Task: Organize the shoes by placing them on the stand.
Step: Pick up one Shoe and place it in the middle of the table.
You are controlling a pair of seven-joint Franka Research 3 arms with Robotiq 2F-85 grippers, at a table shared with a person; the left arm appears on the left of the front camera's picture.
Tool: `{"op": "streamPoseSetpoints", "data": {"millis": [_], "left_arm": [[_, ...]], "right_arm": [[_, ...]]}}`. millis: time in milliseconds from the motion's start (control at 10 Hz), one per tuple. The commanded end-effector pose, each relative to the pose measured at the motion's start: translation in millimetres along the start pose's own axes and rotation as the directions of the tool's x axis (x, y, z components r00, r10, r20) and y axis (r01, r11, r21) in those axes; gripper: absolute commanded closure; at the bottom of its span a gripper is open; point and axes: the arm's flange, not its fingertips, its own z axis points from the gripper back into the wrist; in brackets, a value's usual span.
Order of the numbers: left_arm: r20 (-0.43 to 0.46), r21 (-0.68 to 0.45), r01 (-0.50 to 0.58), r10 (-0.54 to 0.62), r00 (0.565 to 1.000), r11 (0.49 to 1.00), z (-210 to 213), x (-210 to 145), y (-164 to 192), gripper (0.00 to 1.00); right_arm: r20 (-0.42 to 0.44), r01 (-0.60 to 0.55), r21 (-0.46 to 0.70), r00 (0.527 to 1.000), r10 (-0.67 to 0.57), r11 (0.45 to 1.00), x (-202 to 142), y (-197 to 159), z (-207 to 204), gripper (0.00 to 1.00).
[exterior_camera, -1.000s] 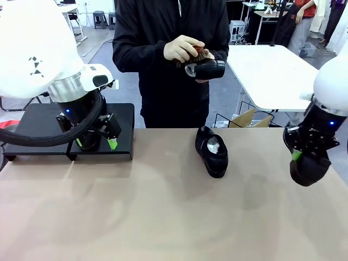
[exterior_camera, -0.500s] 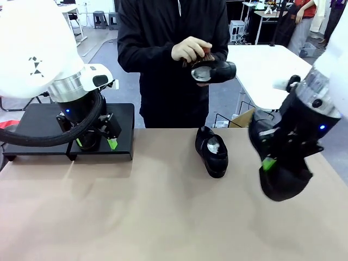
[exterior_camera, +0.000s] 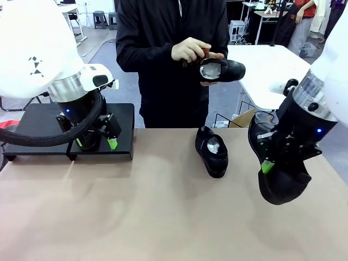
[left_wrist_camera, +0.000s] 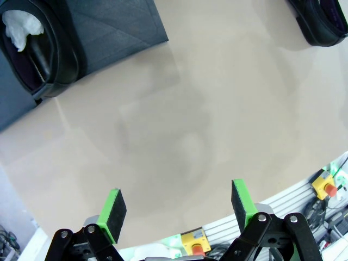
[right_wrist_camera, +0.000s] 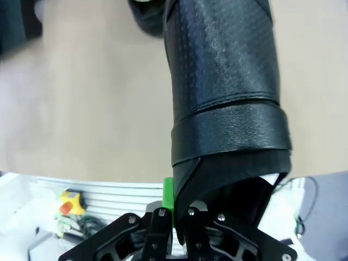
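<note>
My right gripper point(exterior_camera: 267, 165) is shut on the rim of a glossy black shoe point(exterior_camera: 283, 182), which hangs toe down just above the right side of the table. In the right wrist view that shoe point(right_wrist_camera: 223, 92) rises from the shut gripper point(right_wrist_camera: 175, 209). A second shoe point(exterior_camera: 212, 149) with white paper inside lies at the table's far middle. The person holds a third shoe point(exterior_camera: 223, 69) at chest height. My left gripper point(exterior_camera: 97, 143) hangs open over the bare tabletop, on the near side of the black stand point(exterior_camera: 32, 124). In the left wrist view a shoe point(left_wrist_camera: 38, 49) sits on the stand point(left_wrist_camera: 119, 27), beyond my open left gripper point(left_wrist_camera: 178, 204).
The person stands at the far edge, with one hand point(exterior_camera: 190, 50) on a small brush against the lifted shoe. Bare tan tabletop point(exterior_camera: 136, 212) spreads across the near half. A white table point(exterior_camera: 272, 70) stands behind on the right.
My right arm has swung in from the right edge over the table, carrying its shoe higher and leftward. The person has turned their shoe. The left arm is still.
</note>
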Motion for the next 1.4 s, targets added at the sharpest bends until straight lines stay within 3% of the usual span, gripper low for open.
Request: {"op": "streamPoseSetpoints", "data": {"millis": [0,100,300,500,800,1100,1200,1300], "left_arm": [[0.002,-0.019,0.007,-0.007,1.0,1.0,1.6,-0.4,2.3,0.0],[0.002,-0.019,0.007,-0.007,1.0,1.0,1.6,-0.4,2.3,0.0],[0.002,-0.019,0.007,-0.007,1.0,1.0,1.6,-0.4,2.3,0.0],[0.002,-0.019,0.007,-0.007,1.0,1.0,1.6,-0.4,2.3,0.0],[0.002,-0.019,0.007,-0.007,1.0,1.0,1.6,-0.4,2.3,0.0],[0.002,-0.019,0.007,-0.007,1.0,1.0,1.6,-0.4,2.3,0.0],[0.002,-0.019,0.007,-0.007,1.0,1.0,1.6,-0.4,2.3,0.0],[0.002,-0.019,0.007,-0.007,1.0,1.0,1.6,-0.4,2.3,0.0]], "right_arm": [[0.034,-0.047,0.022,0.998,0.047,0.999,-29.4,58.2,-18.1,1.0],[0.042,-0.054,0.012,0.998,0.054,0.998,-34.1,84.0,-32.6,1.0],[-0.04,-0.113,-0.004,0.993,0.112,0.994,-14.6,122.1,-77.7,1.0],[-0.07,-0.151,-0.04,0.987,0.148,0.988,-2.8,158.1,-124.7,1.0],[-0.117,-0.162,-0.092,0.982,0.151,0.982,2.4,181.9,-177.7,1.0],[-0.136,-0.106,-0.088,0.986,0.093,0.99,2.5,181.8,-200.8,1.0],[-0.143,-0.109,-0.086,0.985,0.096,0.99,3.8,180.9,-205.9,0.97],[-0.148,-0.111,-0.085,0.984,0.098,0.99,3.8,179.6,-206.2,0.81]]}}
